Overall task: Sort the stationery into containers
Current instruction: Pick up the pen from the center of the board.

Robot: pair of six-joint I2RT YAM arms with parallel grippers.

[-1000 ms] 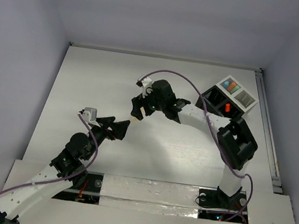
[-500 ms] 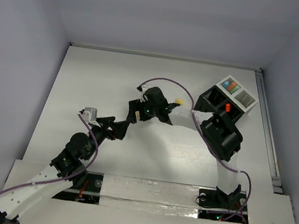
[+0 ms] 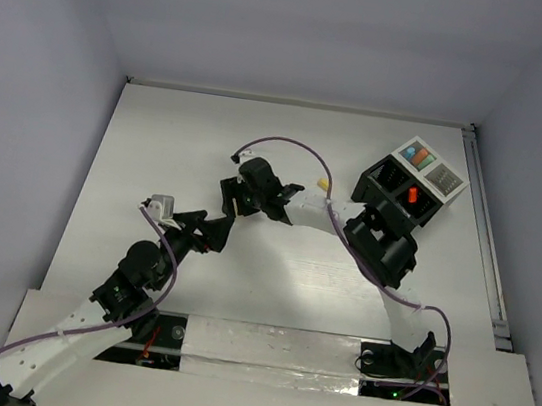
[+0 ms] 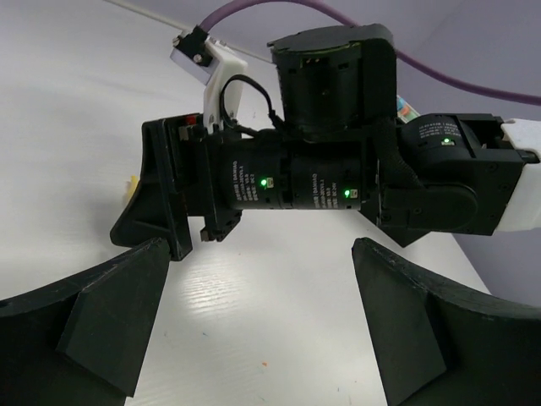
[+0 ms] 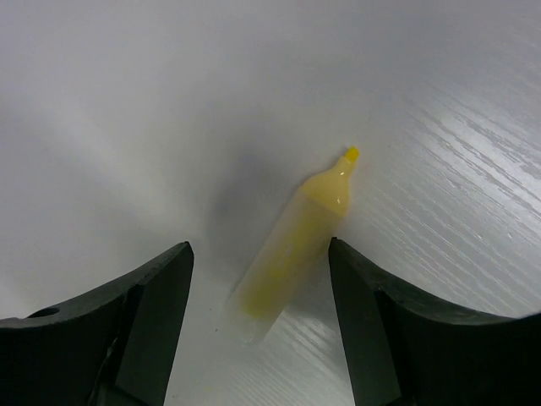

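Shifted left and lower since a second ago, the right gripper (image 5: 258, 250) hangs over a yellow marker (image 5: 296, 237) lying on the tabletop (image 3: 158, 147), jaws spread either side, not touching. The left gripper (image 4: 260, 254) faces it, jaws wide, empty. The black box (image 3: 394, 187) stands well apart.

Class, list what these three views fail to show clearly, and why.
Top view: yellow marker mostly hidden beneath the right tool; white tray contents too small to identify.
Left wrist view: marker nearly all behind the right tool.
Right wrist view: tray lies outside the frame.
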